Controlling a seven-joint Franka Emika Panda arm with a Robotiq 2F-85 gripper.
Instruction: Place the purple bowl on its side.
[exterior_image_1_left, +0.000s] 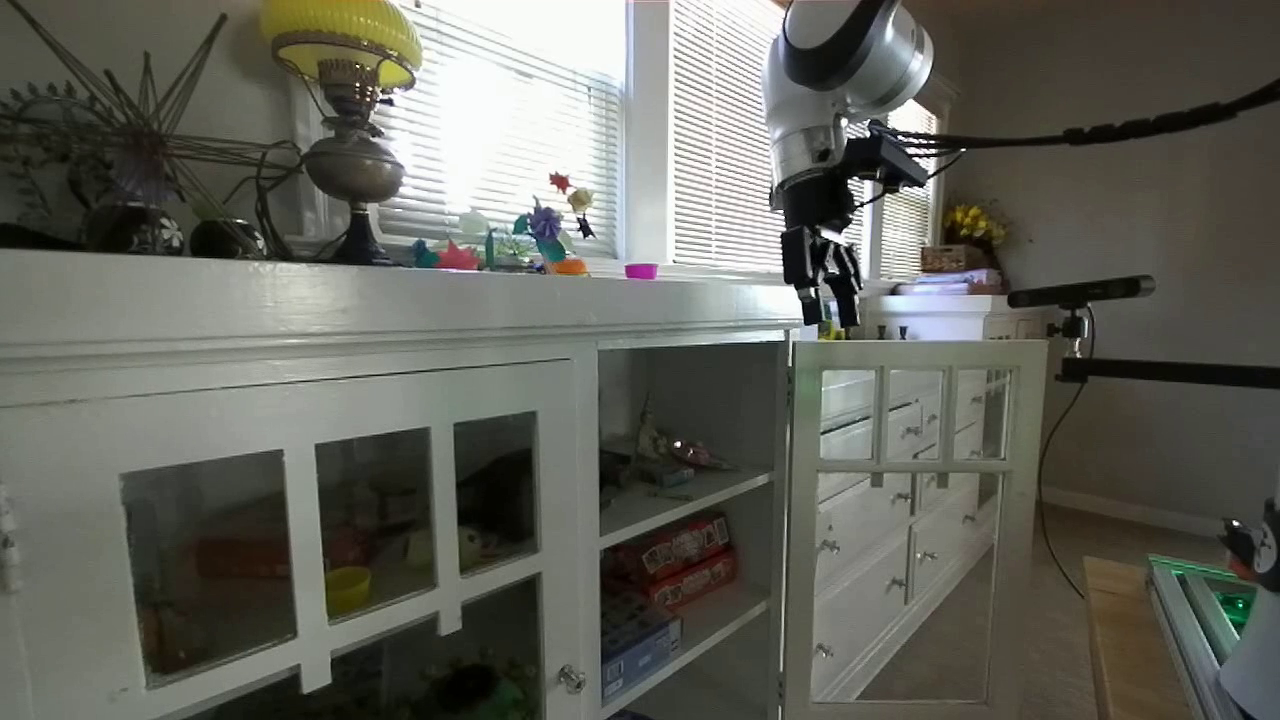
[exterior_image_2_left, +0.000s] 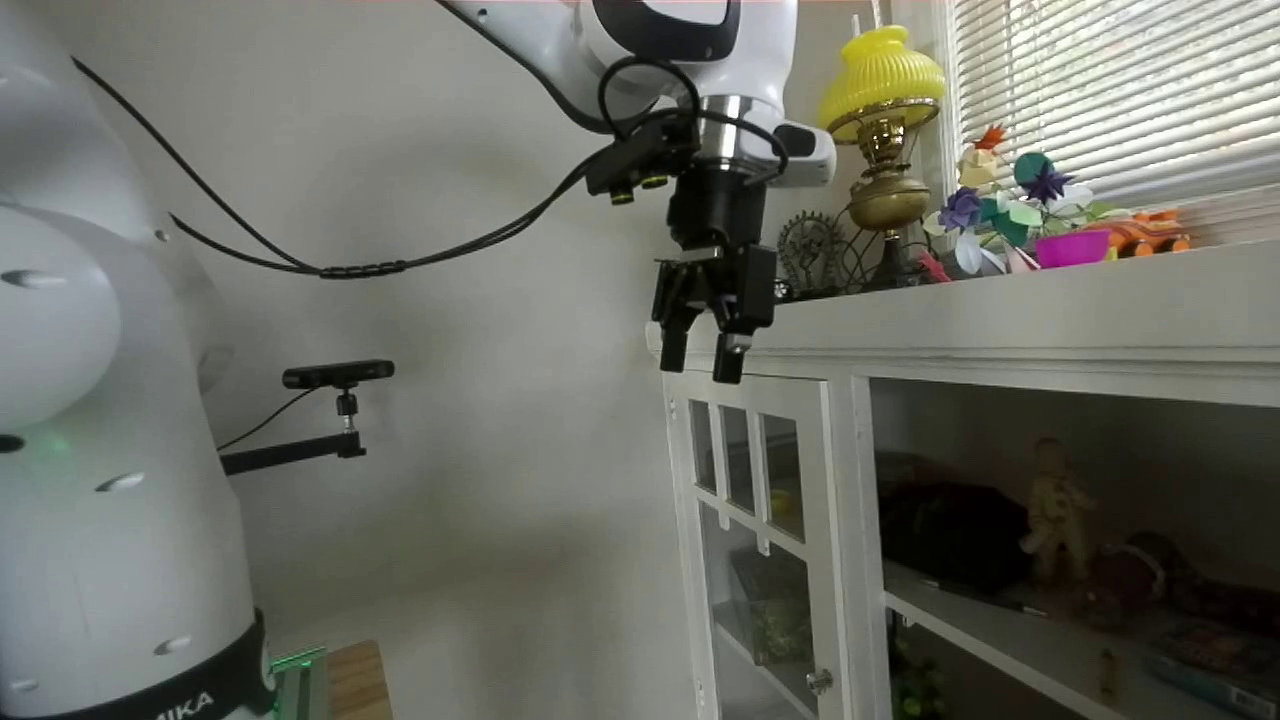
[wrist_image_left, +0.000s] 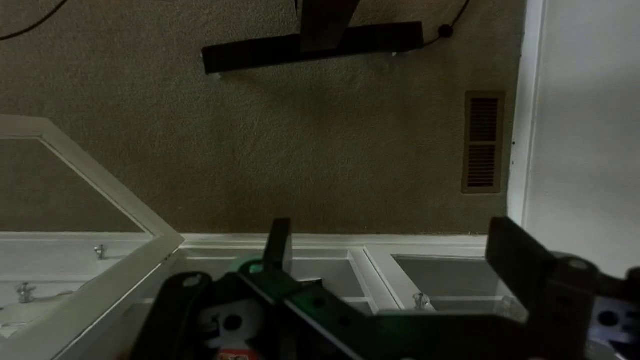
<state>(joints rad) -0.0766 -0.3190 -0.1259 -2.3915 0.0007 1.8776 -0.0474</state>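
Note:
The bowl, bright magenta-purple, stands upright on the white cabinet top and shows in both exterior views (exterior_image_1_left: 641, 271) (exterior_image_2_left: 1073, 248). It is out of view in the wrist view. My gripper, black, points down in both exterior views (exterior_image_1_left: 830, 312) (exterior_image_2_left: 701, 365). It hangs in the air in front of the cabinet, apart from the bowl. Its fingertips are at about the height of the cabinet top's edge. In the wrist view the fingers (wrist_image_left: 390, 227) are wide apart with nothing between them.
The white cabinet top (exterior_image_1_left: 400, 295) carries a yellow-shaded lamp (exterior_image_1_left: 352, 170), paper flowers (exterior_image_1_left: 545, 222) and an orange toy car (exterior_image_2_left: 1140, 235). A glass cabinet door (exterior_image_1_left: 915, 465) stands open below my gripper. Beneath are the cabinet shelves (exterior_image_1_left: 690, 500) and the carpet (wrist_image_left: 320, 150).

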